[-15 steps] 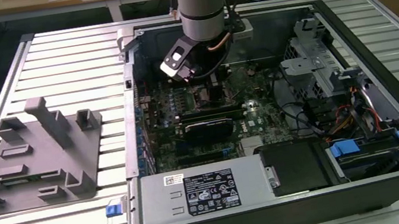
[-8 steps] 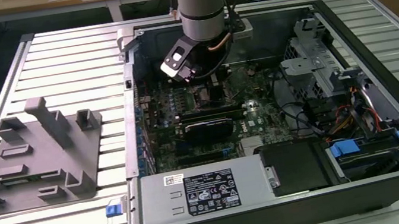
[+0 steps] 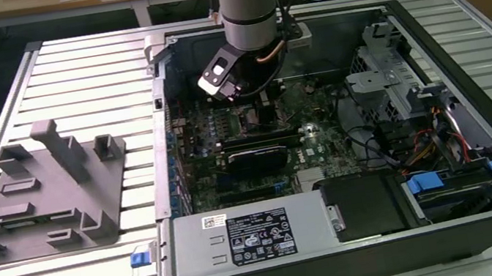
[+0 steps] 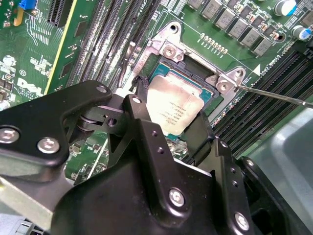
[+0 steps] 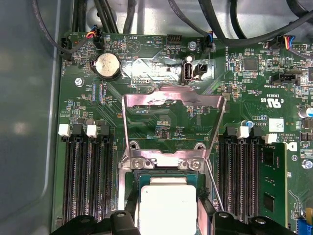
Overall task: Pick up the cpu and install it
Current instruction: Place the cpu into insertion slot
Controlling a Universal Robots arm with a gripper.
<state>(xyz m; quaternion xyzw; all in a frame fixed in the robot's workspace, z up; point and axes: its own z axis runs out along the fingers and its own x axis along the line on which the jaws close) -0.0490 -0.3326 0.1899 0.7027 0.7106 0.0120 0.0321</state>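
On the bench (image 3: 68,77) the open case (image 3: 424,13) holds the board (image 5: 161,73). Toward its far end the socket (image 4: 222,83) has its plate (image 5: 173,105) swung open. The claw (image 4: 168,116) is narrowed against two opposite edges of the cpu (image 4: 177,98), seemingly gripping it, in or just above the socket. We fear a tilted or shifted chip, which could bend pins if pressed or lift away on release.

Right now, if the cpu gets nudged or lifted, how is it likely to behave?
The cpu looks like a thin flat plate with a metal top, so it is probably stiff and light. Its shiny top suggests a slippery surface. Being flat and square, it should neither roll nor tip.
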